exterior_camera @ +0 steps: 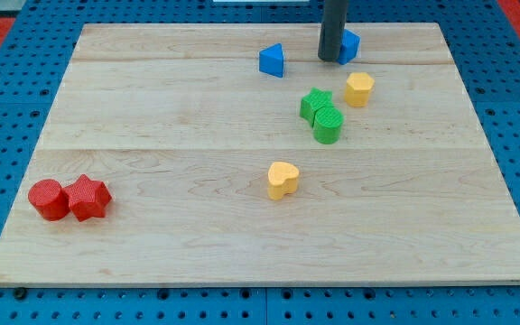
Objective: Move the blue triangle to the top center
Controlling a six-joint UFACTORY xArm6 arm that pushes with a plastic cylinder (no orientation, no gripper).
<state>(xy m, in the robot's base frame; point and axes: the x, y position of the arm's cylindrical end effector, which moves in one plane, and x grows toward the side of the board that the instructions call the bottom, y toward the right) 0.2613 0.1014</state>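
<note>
The blue triangle (272, 60) sits near the view's top, just right of centre, on the wooden board (152, 126). My tip (331, 60) is the lower end of a dark rod coming down from the view's top edge. It stands to the right of the blue triangle, a clear gap apart. A second blue block (349, 45) is right behind the rod on its right side, partly hidden by it, so its shape is unclear.
A yellow hexagon-like block (359, 89) lies below the rod. A green star-like block (315, 104) and a green cylinder (328, 125) touch each other. A yellow heart (283, 180) is at centre. A red cylinder (49, 199) and red star (88, 198) sit lower left.
</note>
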